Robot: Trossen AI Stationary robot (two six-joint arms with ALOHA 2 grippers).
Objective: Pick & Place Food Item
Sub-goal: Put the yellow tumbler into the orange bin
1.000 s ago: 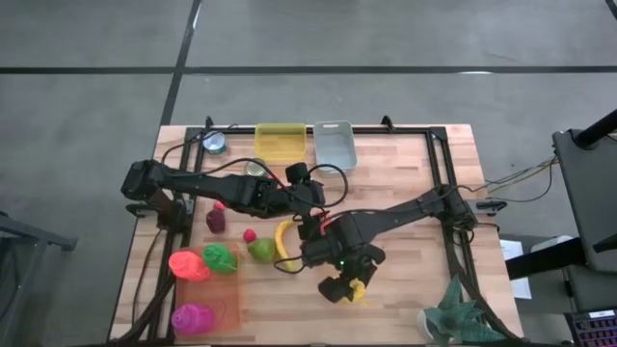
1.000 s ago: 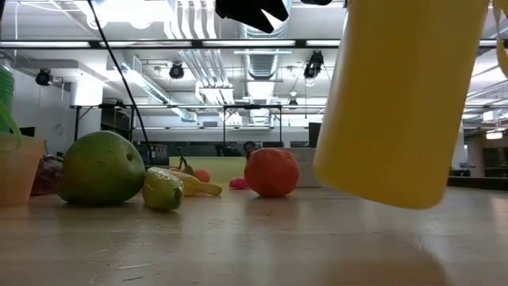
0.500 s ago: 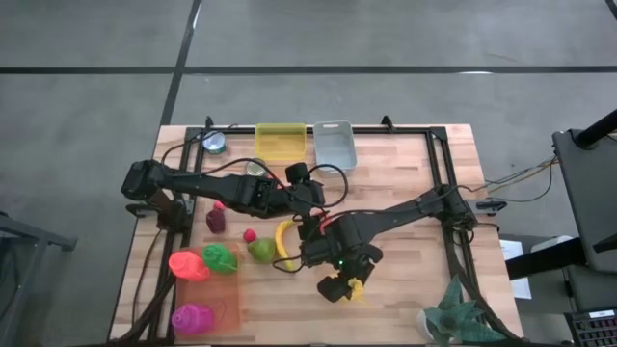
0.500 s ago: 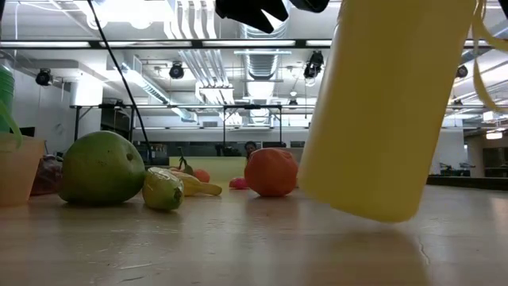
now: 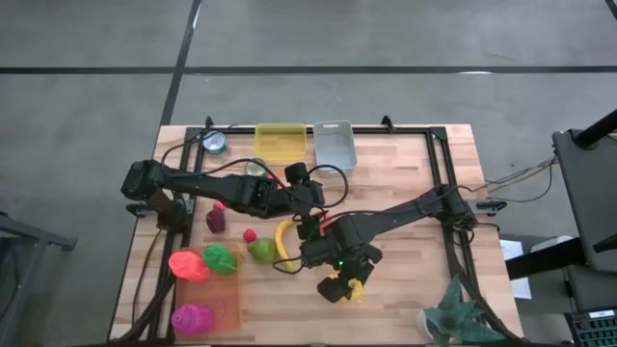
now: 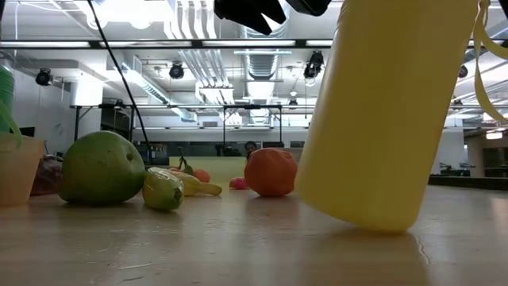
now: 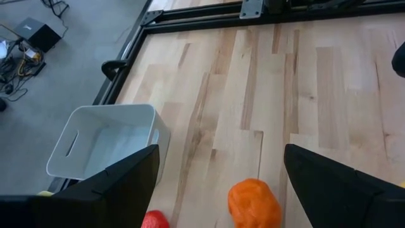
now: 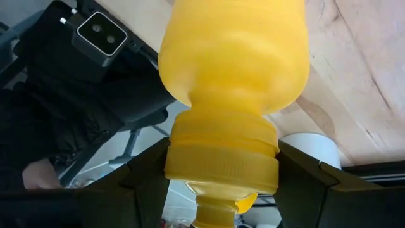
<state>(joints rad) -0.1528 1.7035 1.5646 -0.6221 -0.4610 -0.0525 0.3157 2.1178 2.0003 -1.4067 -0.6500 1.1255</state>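
While I look down from above, my right fingers (image 5: 344, 287) clamp a yellow bottle (image 5: 357, 288) near the bench (image 5: 405, 173) front. Low down, that bottle (image 6: 389, 111) tilts, one edge touching wood. Past my left wrist, my fingers (image 7: 218, 183) gape empty over an orange (image 7: 254, 202).

From my low view the yellow bottle (image 6: 381, 111) runs off the top edge, so I can't see its cap there. At the far left a cup (image 6: 16, 171) is cut off (only its right side shows).
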